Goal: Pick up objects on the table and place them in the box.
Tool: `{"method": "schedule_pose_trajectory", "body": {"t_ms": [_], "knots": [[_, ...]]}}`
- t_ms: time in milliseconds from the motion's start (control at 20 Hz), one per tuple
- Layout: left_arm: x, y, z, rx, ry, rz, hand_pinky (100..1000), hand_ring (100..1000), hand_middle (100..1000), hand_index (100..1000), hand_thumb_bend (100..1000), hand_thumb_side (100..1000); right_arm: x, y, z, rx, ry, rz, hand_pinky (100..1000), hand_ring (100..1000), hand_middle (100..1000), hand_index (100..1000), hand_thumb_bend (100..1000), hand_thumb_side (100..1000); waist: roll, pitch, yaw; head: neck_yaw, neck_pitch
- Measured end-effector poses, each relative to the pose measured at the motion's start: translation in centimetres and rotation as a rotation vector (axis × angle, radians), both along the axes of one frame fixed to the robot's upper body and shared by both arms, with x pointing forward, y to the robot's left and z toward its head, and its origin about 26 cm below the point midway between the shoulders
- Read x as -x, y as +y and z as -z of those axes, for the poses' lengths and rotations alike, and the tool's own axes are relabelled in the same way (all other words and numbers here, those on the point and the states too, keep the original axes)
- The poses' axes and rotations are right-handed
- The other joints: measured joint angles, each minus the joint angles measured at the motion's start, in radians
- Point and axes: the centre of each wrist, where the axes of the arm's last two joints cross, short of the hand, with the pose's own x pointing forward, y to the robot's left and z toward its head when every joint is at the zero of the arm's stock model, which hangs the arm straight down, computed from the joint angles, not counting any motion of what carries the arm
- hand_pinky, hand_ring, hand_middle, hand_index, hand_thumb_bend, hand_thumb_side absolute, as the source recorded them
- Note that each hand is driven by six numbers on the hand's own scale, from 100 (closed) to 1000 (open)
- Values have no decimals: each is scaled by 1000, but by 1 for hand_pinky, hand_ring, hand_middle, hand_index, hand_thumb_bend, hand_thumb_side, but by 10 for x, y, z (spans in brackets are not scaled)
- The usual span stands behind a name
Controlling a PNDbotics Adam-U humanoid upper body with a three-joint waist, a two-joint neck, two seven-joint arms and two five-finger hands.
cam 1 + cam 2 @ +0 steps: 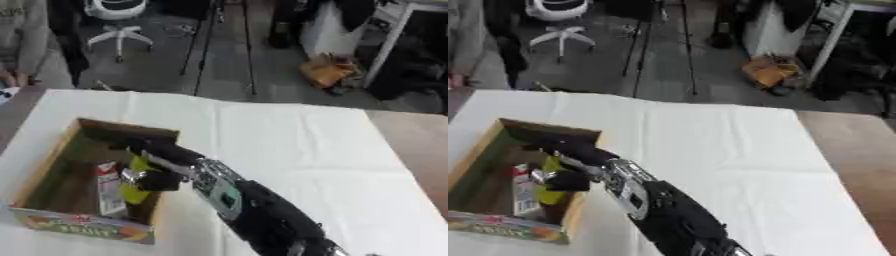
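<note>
In the left eye view, your right arm comes up from the lower right of the frame and runs diagonally toward the cardboard box at the lower left. Your right hand hangs over the box's right wall, its fingers open around a yellow-green object that stands upright inside the box against that wall. Just left of it, still inside the box, you can see a white and red carton, upright and slightly tilted. The box sits on a white tablecloth that covers most of the frame; its near wall carries a colourful printed label along the bottom left edge. Your left hand does not show.

In the right eye view, the same scene sits a little further toward the left of the frame. Your right hand shows over the box at the lower left, its dark fingers open around the yellow-green object, which stays within the box near its right wall. The carton stands just to the left of it, close beside your fingers. Whether the yellow-green object touches the box floor, you cannot tell from either view.
</note>
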Motion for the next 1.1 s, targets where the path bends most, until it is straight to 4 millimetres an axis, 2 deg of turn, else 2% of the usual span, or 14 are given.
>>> {"method": "schedule_pose_trajectory", "body": {"t_ms": [150, 300, 350, 400, 450, 700, 800, 850, 1100], "knots": [[0, 0, 0, 0, -1, 0, 620, 829, 677, 773, 425, 973, -4, -8, 1, -8, 28, -27, 978, 911, 937, 1000, 100, 1000, 1, 0, -3, 0, 0], [0, 0, 0, 0, -1, -1, 620, 829, 677, 773, 426, 973, -12, -21, -6, -21, 45, -2, 967, 885, 911, 1000, 100, 988, 2, 0, -8, 3, 0], [0, 0, 0, 0, -2, -1, 620, 829, 677, 773, 427, 972, -15, -25, -11, -31, 40, 14, 951, 850, 879, 1000, 100, 934, 3, 0, -8, 4, 0], [0, 0, 0, 0, -2, -2, 620, 829, 677, 773, 428, 971, -18, -27, -18, -45, 30, 30, 947, 841, 873, 1000, 100, 919, 4, 0, -10, 5, 0], [0, 0, 0, 0, -2, -2, 619, 828, 676, 773, 428, 969, -20, -30, -26, -64, 14, 49, 935, 814, 855, 1000, 100, 853, 4, 0, -12, 5, 0], [0, 1, 0, 10, -11, -16, 619, 827, 671, 772, 428, 965, -27, -43, -69, -193, -95, 135, 897, 778, 831, 1000, 100, 852, 8, -3, -19, 11, 0], [0, 2, 0, 18, -14, -29, 620, 832, 678, 772, 429, 966, -28, -51, -84, -253, -133, 174, 882, 769, 822, 1000, 100, 836, 14, -4, -25, 14, 0], [1, 2, 0, 21, -15, -33, 620, 836, 683, 773, 429, 967, -27, -55, -91, -288, -152, 190, 851, 761, 814, 1000, 100, 799, 17, -4, -29, 16, -2], [0, 3, 3, 28, -6, -50, 622, 852, 702, 786, 428, 970, -20, -71, -109, -392, -230, 204, 793, 741, 798, 974, 100, 759, 23, -5, -60, 28, -3]]}}
